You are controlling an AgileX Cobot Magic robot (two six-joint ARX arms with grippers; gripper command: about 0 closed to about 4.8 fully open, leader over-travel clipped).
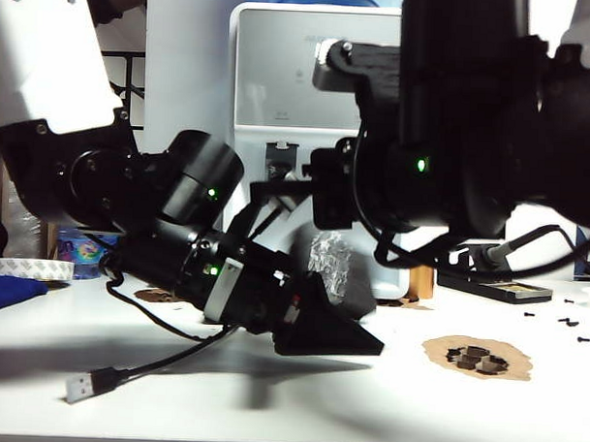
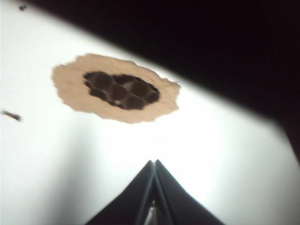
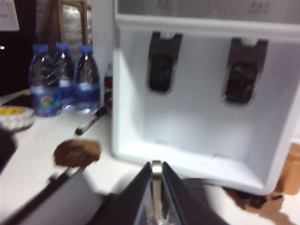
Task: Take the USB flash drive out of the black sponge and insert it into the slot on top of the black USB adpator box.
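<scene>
In the right wrist view my right gripper (image 3: 156,164) is shut on the USB flash drive (image 3: 156,187), a slim silver strip upright between the jaws, held up facing the water dispenser. The black sponge (image 1: 332,263), its crinkled clear tape showing, stands on the table behind the left arm. My left gripper (image 1: 373,345) (image 2: 154,161) lies low on the table, shut, with nothing seen in it. The adaptor's black cable ends in a silver plug (image 1: 81,386) near the front edge. The black USB adpator box and its slot are hidden.
A white water dispenser (image 1: 280,85) (image 3: 197,117) stands at the back. A brown gouged patch (image 1: 476,356) (image 2: 117,89) marks the table right of the left gripper. Water bottles (image 3: 61,77), a tape roll (image 1: 22,268), a marker (image 3: 91,121) and small screws (image 1: 568,323) lie around.
</scene>
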